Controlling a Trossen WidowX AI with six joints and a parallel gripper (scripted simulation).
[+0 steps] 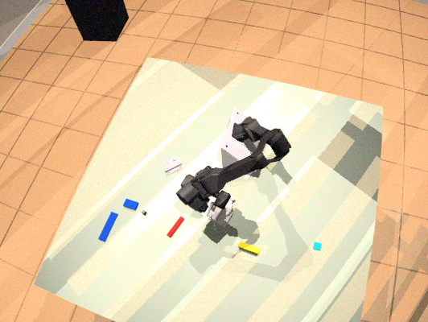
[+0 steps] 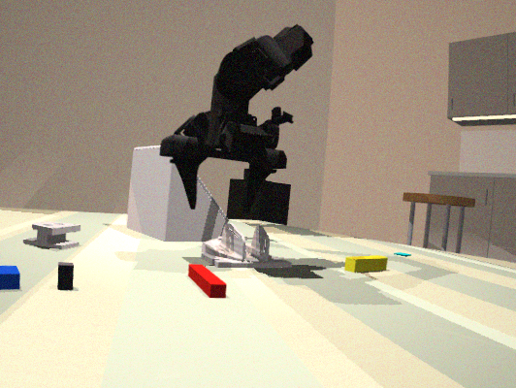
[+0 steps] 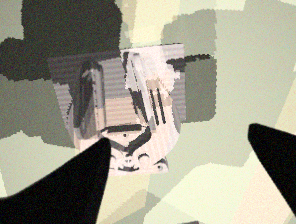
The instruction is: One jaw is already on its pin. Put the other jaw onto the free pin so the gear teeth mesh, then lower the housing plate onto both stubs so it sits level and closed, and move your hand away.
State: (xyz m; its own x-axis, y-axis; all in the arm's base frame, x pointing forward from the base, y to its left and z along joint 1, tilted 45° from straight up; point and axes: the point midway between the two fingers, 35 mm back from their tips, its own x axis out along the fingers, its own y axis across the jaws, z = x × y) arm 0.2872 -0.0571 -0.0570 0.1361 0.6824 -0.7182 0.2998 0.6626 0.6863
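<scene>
Gripper: open, fingers wide apart, holding nothing. You have it above the pale grey plastic assembly, whose two upright jaws stand apart on its flat base. In the wrist view one fingertip overlaps the assembly's edge; the other is off to the side. Tooth meshing: cannot tell.

The pale two-tiered plastic piece, apparently the housing plate, lies well apart from your assembly, off both stubs.

Surroundings: red bar near the assembly; yellow block on its other side. Two blue blocks, one short, one long, lie farther out beside a small black block.
</scene>
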